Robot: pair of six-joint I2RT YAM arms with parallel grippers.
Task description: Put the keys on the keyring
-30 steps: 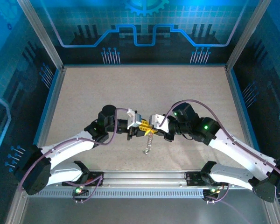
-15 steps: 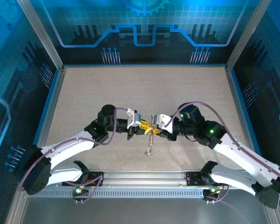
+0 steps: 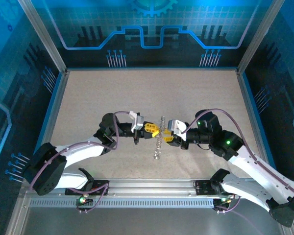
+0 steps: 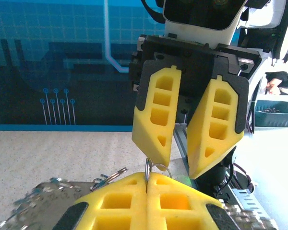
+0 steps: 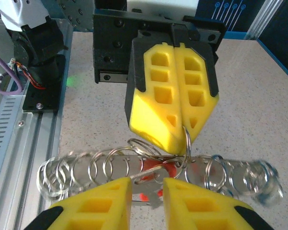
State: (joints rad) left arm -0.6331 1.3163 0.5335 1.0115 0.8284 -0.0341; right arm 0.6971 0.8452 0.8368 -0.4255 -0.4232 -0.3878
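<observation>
Fingers of the left gripper [image 5: 180, 132] clamp the keyring [image 3: 159, 143], while those of the right gripper [image 5: 147, 186] stand apart beside it.

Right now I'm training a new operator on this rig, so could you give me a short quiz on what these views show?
1. True or false: the left jaws are shut on the keyring.
2. Which jaws stand open? A. left B. right C. both
3. Fill in: the keys lying under the right wrist camera have ___ heads.

Key: 1 true; 2 B, the right jaws; 3 red.
</observation>
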